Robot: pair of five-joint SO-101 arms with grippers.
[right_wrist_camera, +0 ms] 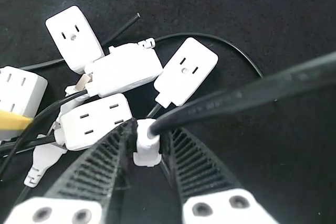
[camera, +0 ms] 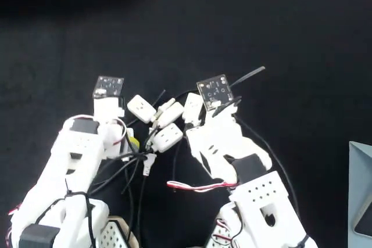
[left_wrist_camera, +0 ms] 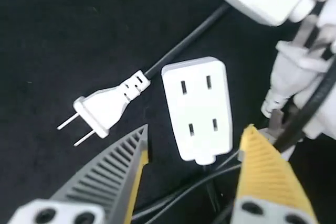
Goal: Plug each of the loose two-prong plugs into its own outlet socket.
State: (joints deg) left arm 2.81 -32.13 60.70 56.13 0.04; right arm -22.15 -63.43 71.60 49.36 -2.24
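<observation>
My left gripper (left_wrist_camera: 197, 132) hangs open over a white two-socket outlet block (left_wrist_camera: 198, 107), one finger on each side and neither touching it. Beside the block lies a loose white two-prong plug (left_wrist_camera: 101, 110) on a black cord, prongs pointing away from the block. My right gripper (right_wrist_camera: 148, 129) is shut on another white plug (right_wrist_camera: 146, 148) whose thick black cord runs off past the fingers; its prongs are hidden. Just beyond it lie a two-socket block (right_wrist_camera: 94, 120) and a single outlet (right_wrist_camera: 186, 72). From above, both grippers (camera: 131, 140) (camera: 195, 127) flank the outlet cluster (camera: 167, 121).
More white outlets (right_wrist_camera: 73, 38) (right_wrist_camera: 18, 90) and a bulkier plugged-in piece (right_wrist_camera: 126, 69) are bunched together among tangled black cords (camera: 136, 169). A grey bin corner (camera: 361, 190) stands at the table's right edge. The black table (camera: 232, 33) stretches away behind.
</observation>
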